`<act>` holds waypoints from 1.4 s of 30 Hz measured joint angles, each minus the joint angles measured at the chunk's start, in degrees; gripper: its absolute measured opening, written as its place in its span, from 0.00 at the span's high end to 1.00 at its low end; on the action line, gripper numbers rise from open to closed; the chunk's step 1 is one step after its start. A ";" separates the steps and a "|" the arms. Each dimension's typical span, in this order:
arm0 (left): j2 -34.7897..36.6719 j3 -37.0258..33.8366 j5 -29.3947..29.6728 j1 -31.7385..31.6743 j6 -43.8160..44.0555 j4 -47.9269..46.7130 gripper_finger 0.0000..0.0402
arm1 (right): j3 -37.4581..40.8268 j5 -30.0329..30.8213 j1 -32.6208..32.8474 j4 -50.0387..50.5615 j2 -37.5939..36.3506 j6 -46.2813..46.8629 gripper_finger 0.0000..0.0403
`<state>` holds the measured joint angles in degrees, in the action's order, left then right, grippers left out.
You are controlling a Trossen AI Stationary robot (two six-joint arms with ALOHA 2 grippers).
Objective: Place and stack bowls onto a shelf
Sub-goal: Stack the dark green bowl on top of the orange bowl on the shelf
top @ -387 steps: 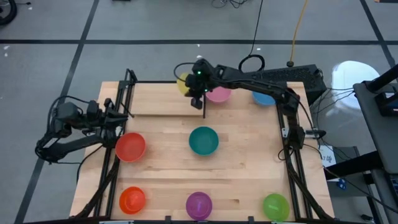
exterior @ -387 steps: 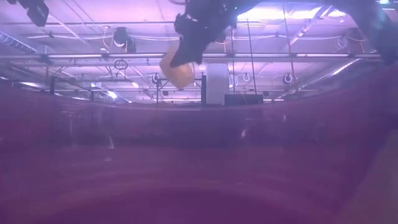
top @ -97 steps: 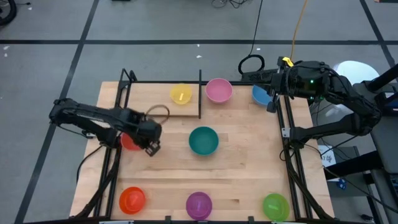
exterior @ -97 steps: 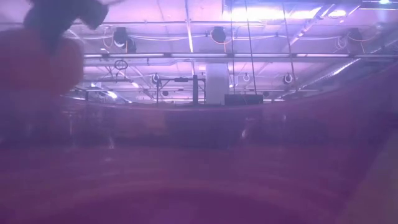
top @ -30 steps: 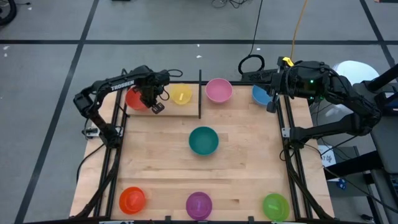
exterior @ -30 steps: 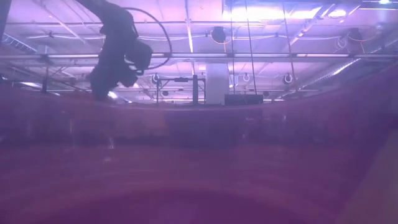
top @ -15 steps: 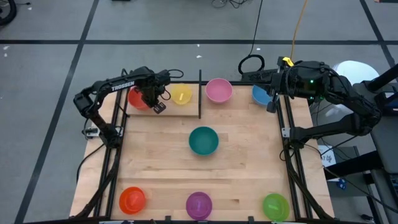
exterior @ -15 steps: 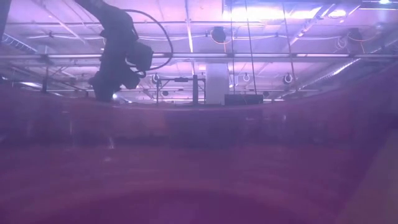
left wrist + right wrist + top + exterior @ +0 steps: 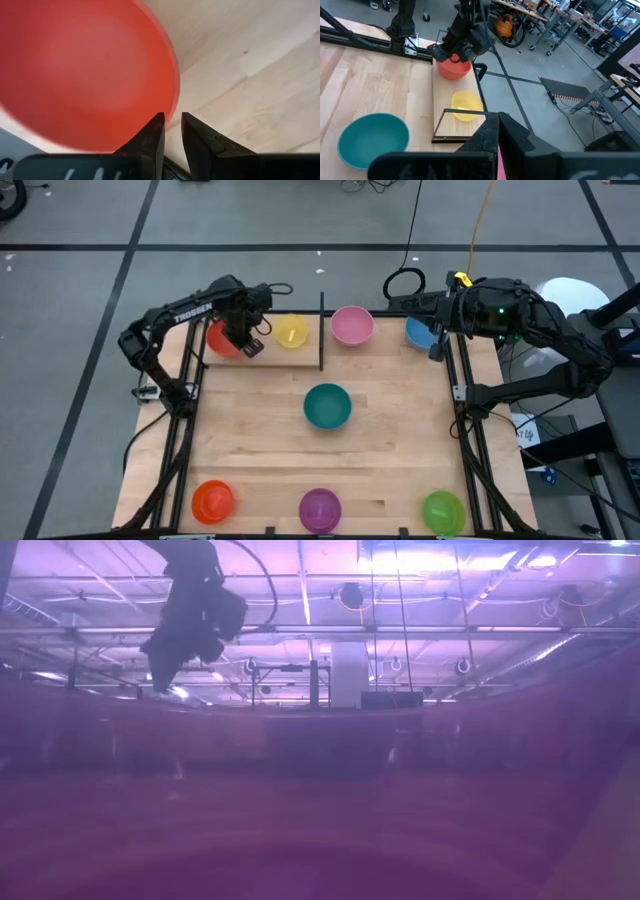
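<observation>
My left gripper (image 9: 246,344) (image 9: 163,668) is over the left end of the shelf (image 9: 262,358), part open above the red bowl (image 9: 220,338) (image 9: 85,70). The yellow bowl (image 9: 291,332) (image 9: 466,106) sits on the shelf plank just left of the black divider (image 9: 321,330). Right of the divider are the pink bowl (image 9: 352,325) and the blue bowl (image 9: 420,333). The teal bowl (image 9: 327,405) (image 9: 372,140) stands mid-table. My right gripper (image 9: 436,346) (image 9: 498,131) waits shut at the table's far right corner, beside the blue bowl. My left gripper has let go of the red bowl, its two fingers (image 9: 155,135) parted just above the rim, on the side facing the yellow bowl. It comes from above, slanting down. In the right wrist view the bowl (image 9: 454,69) sits below it on the shelf plank.
Orange (image 9: 213,500), purple (image 9: 320,508) and green (image 9: 443,510) bowls line the table's near edge. Black rods frame the shelf (image 9: 440,127) and run along both table sides. Bare wood lies around the teal bowl. A purple haze fills the lower low view.
My left gripper, part open above the red bowl, has come down and edged toward the far edge over the shelf's left end. The red bowl has moved from left of the teal bowl to a place beside the yellow bowl.
</observation>
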<state>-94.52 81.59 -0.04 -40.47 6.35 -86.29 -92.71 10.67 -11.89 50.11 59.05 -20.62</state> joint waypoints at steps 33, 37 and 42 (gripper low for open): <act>16.40 31.45 6.59 24.05 21.37 -3.79 0.82 | 29.88 -4.95 7.17 -11.76 8.01 -1.41 0.96; 17.26 31.45 6.61 26.72 24.46 -3.77 0.82 | 30.84 -6.43 8.97 -14.57 9.39 -3.00 0.89; 17.31 31.45 6.63 29.44 25.47 -3.73 0.82 | 32.77 -9.56 10.49 -18.61 11.91 -7.30 0.82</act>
<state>-77.21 113.03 6.59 -11.03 31.82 -90.02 -59.93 1.11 -1.40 31.51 70.96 -27.92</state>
